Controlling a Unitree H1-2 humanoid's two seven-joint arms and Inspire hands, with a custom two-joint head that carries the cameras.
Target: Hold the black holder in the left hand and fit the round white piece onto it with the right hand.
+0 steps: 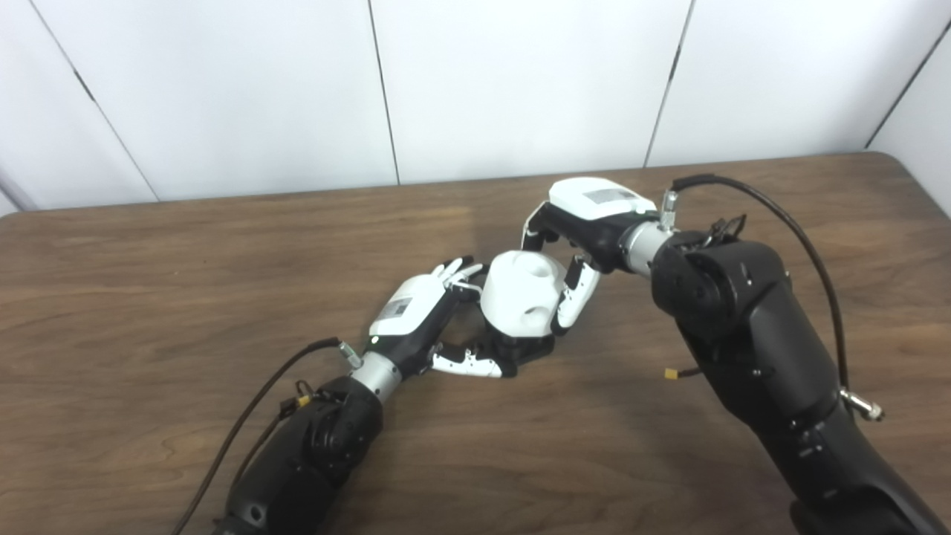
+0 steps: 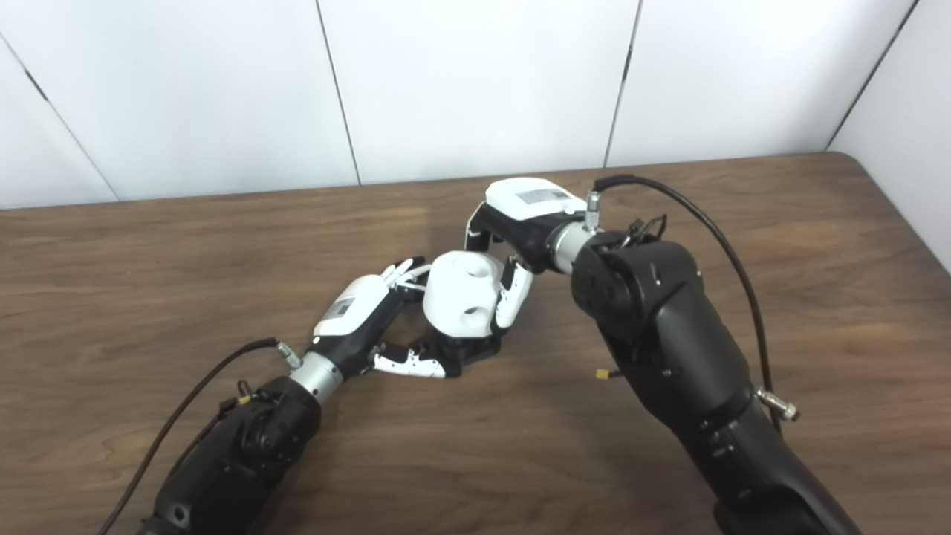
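Note:
The round white piece [image 1: 520, 291] sits on top of the black holder [image 1: 526, 347], near the middle of the brown table. My left hand [image 1: 435, 319] wraps the holder from the left, thumb lying along its front base and fingers curled behind it. My right hand [image 1: 576, 245] comes in from the right and closes on the white piece, thumb down its right side and fingers over its back. Most of the holder is hidden under the white piece and the fingers. In the right eye view the white piece [image 2: 462, 291] shows a round hole in its side.
The wooden table [image 1: 148, 297] stretches wide on both sides; its rounded far right corner [image 1: 903, 160] meets white wall panels behind. A black cable [image 1: 787, 223] loops over my right forearm, another trails from my left wrist [image 1: 282, 375].

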